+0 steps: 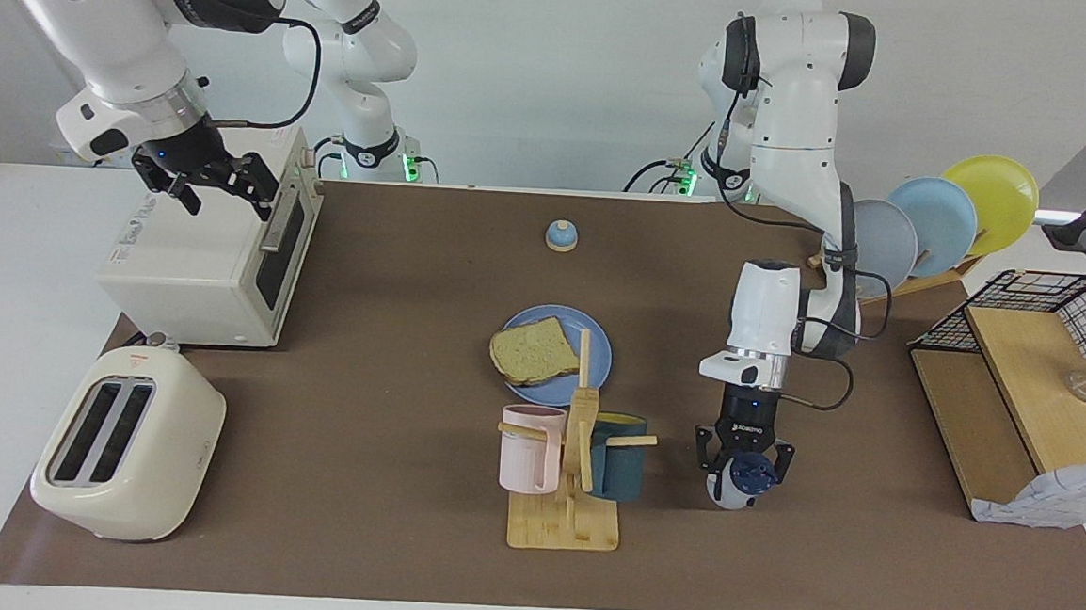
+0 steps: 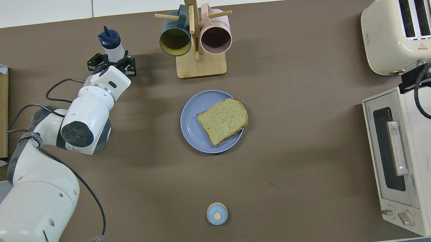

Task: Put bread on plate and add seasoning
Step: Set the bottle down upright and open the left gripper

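- Bell [image 2: 217, 213]: small, blue-domed, nearer to the robots than the plate.
- Oven [image 2: 409, 161]: white, at the right arm's end of the table relative to the plate; door lettering too small to read. Right gripper [image 1: 216, 186] waits over its top, fingers spread apart.
- Plate [image 1: 597, 346]: medium blue, mid-table; the bread [image 1: 533, 351] lies on it.
- Toaster [image 2: 402, 26]: cream, farther than the plate; bears a red warning triangle.
- Mug rack [image 1: 569, 495]: just beside the plate, farther from the robots.
- Seasoning [image 1: 742, 476]: toward the left arm's end from the plate, beside the rack, clamped in the left gripper [image 1: 741, 460].
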Motion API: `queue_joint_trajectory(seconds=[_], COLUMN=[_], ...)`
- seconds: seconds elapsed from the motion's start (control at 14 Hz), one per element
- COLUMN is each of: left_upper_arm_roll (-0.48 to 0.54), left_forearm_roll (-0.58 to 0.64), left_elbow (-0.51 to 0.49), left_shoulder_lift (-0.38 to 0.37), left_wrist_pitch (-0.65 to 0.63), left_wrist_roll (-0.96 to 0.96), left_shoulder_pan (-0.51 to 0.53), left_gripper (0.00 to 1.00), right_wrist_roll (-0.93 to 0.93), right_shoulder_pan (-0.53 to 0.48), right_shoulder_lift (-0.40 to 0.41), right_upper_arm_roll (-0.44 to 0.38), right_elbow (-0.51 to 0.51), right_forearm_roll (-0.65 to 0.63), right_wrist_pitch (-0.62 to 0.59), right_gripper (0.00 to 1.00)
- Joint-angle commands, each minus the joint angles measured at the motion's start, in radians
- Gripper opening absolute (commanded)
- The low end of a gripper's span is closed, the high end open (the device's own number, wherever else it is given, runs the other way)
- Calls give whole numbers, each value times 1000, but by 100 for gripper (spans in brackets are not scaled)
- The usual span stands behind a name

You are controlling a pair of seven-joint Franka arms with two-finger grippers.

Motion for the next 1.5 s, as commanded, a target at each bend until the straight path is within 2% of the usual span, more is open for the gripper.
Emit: queue_joint_trajectory(seconds=[0.0, 0.14, 0.21, 0.36, 0.43, 1.21, 1.43], left_upper_arm_roll=[-2, -2, -2, -3, -2, -3, -3], left_forearm_roll=[26, 26, 26, 26, 26, 26, 24], left_elbow=[-44, -49, -54, -64, -69, -87, -120], left_shoulder_lift=[-10, -12, -16, -18, -18, -25, -38], left_wrist_pitch=[12, 12, 12, 12, 12, 12, 12], left_wrist_roll=[-7, -7, -7, -8, -9, -10, -9], left_shoulder_pan=[13, 15, 15, 16, 18, 19, 15], left_gripper=[29, 43, 55, 92, 100, 100, 100], right_wrist_roll=[-23, -23, -23, -23, -23, -23, -23], right_shoulder_pan=[-11, -11, -11, -11, -11, -11, -11], right_shoulder_lift=[-11, -11, -11, -11, -11, -11, -11], right_upper_arm_roll=[7, 7, 9, 9, 7, 7, 7], right_elbow=[-12, -12, -12, -12, -12, -12, -12], right_forearm_roll=[0, 0, 0, 0, 0, 0, 0], right_wrist_pitch=[1, 1, 1, 1, 1, 1, 1], right_gripper=[100, 100, 100, 100, 100, 100, 100])
